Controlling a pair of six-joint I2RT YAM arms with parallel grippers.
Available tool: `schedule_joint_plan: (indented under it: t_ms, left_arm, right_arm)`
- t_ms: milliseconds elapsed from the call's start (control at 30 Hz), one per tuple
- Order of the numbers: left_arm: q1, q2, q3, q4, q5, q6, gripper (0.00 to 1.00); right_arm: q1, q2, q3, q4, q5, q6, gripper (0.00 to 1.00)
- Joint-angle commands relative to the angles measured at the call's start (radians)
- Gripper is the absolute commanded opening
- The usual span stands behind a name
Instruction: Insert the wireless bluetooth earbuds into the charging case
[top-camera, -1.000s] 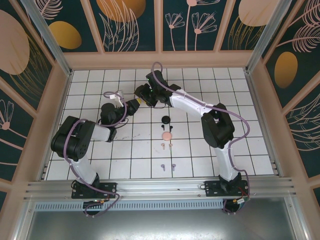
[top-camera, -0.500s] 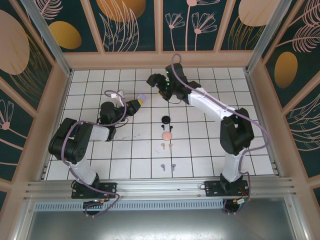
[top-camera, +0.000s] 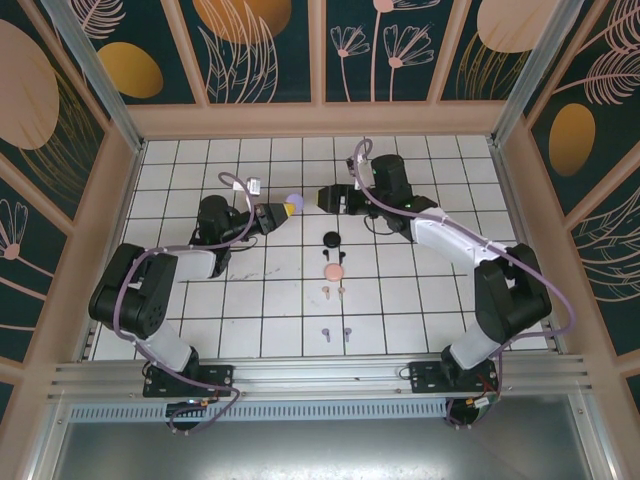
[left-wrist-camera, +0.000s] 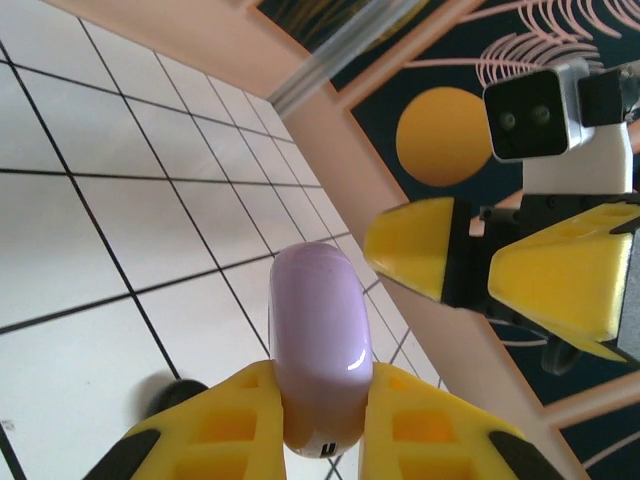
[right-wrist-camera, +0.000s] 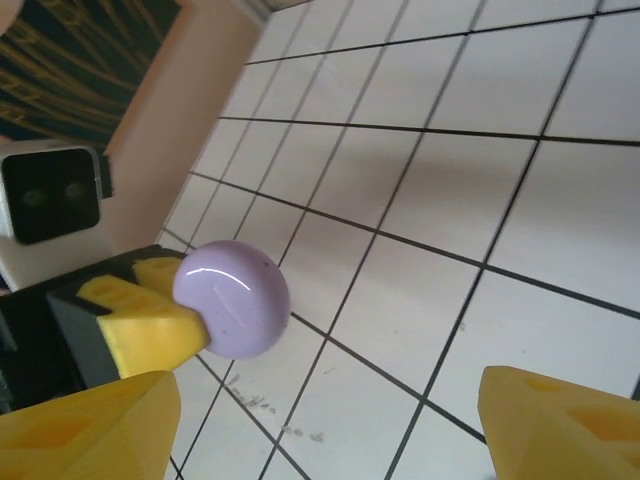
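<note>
Purple case (left-wrist-camera: 318, 340) sat clamped in left gripper (top-camera: 286, 209); right gripper (top-camera: 328, 197) gaped opposite.
The earbuds (top-camera: 327, 291) lay on tiles (top-camera: 400, 290), well apart from both.

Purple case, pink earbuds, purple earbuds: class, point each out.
purple case (left-wrist-camera: 318, 350): left wrist view, glossy domed shell.
pink earbuds (top-camera: 327, 291): top view, left bud.
purple earbuds (top-camera: 347, 332): top view, right bud.

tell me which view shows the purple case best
Left wrist: the purple case sits large and central, clamped in the left gripper. Right wrist shows its rounded end; top external, a small lilac dot.
</note>
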Motion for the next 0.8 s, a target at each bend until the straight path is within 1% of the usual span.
schedule_joint_plan:
  t_ms: [0,167,367,767]
  left_arm:
    - [-0.003,-0.046,0.036,-0.056,0.091,0.048,0.0]
    - [-0.003,-0.068,0.046,-0.075,0.116,0.053,0.0]
    - [-0.003,-0.08,0.057,-0.098,0.128,0.062,0.0]
    - [-0.002,-0.106,0.064,-0.129,0.139,0.079,0.0]
  right_arm:
    - [-0.005,-0.019,-0.026,0.11,-0.147,-0.095,0.77]
    - [0.017,0.034,0.009,0.118,-0.187,-0.092,0.75]
    - [0.036,0.071,0.041,0.125,-0.188,-0.083,0.73]
    - [0.037,0.137,0.083,0.138,-0.162,-0.054,0.69]
